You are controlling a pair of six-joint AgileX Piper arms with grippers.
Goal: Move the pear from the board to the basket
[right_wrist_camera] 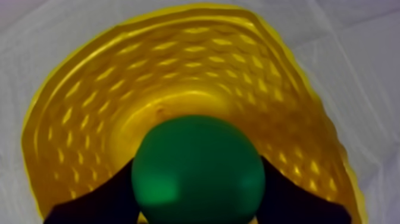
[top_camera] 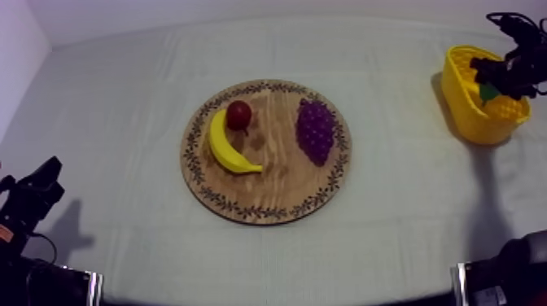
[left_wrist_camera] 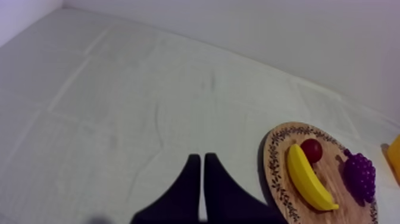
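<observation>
The counter point(top_camera: 391, 236) lies under a faintly creased grey-white cloth point(left_wrist_camera: 119, 119), with a pale wall point(left_wrist_camera: 297, 36) behind it. The right end effector point(right_wrist_camera: 198, 162) is clamped round the green pear point(right_wrist_camera: 198, 182), over the hollow of the yellow basket point(right_wrist_camera: 178, 71). The left end effector point(left_wrist_camera: 199, 162), its fingers pressed together and empty, hovers over bare cloth, with the wooden board point(left_wrist_camera: 275, 179) near beside it.

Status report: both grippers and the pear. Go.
Left gripper shut on nothing, at rest, apart from the wooden board. Right gripper shut on the pear, over the yellow basket. Not yet released. Nothing in the way.
</observation>
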